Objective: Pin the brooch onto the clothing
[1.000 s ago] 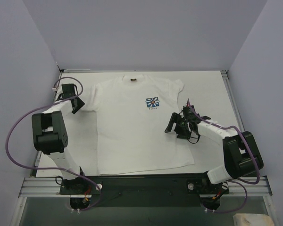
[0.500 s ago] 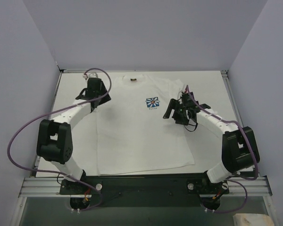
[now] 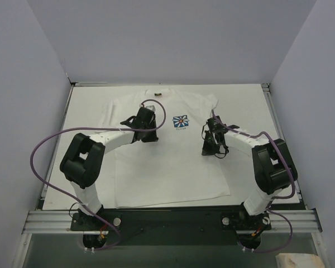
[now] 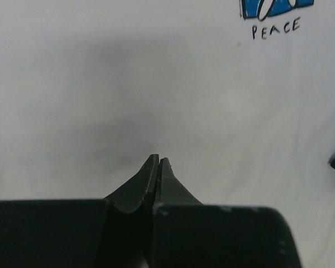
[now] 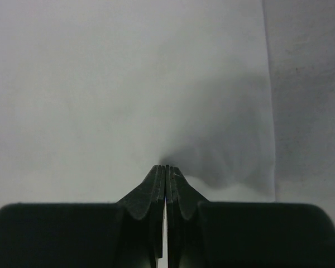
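Tips of the left tool (image 4: 157, 160) are pressed together over the white T-shirt (image 3: 167, 167). Beyond it, the tiny neck label lies at the far collar. Just right is the blue daisy print (image 3: 180, 121), which reads "PEACE". The right tool (image 5: 166, 166) is also pressed together, at a pucker near the shirt's right edge.

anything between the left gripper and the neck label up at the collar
Nothing visible does. The neck label sits at the collar of the T-shirt, and only bare white fabric lies between it and the shut left gripper. The right gripper is off to the side, apparently pinching fabric.
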